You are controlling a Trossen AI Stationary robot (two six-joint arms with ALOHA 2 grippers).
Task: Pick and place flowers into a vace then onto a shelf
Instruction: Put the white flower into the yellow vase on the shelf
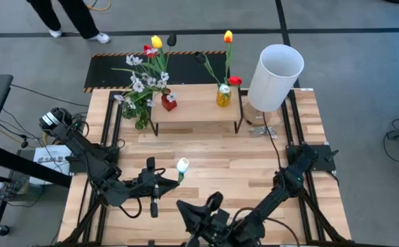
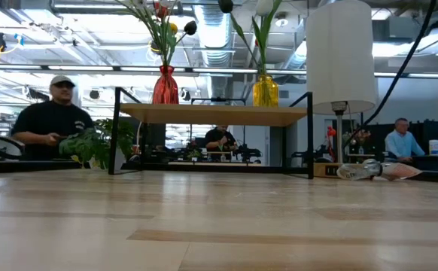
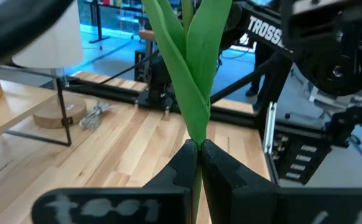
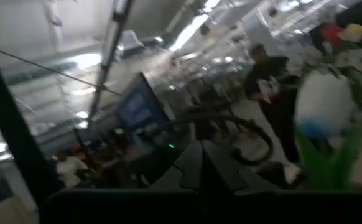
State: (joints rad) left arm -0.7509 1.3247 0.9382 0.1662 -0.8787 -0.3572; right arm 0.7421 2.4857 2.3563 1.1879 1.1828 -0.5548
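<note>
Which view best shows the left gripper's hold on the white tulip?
Left wrist view: the left gripper is shut on the white tulip stem. High view shows only its head beside the arm; right wrist view blurs it; low view misses it.

Beyond your worktop's [image 1: 206, 154] far edge you see grey floor [image 1: 350, 41], ceiling ducts [image 2: 219, 30] with strip lights, and people [image 2: 53, 120] standing.

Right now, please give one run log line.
left gripper: shut on white tulip | right gripper: shut, empty | shelf: two vases
</note>
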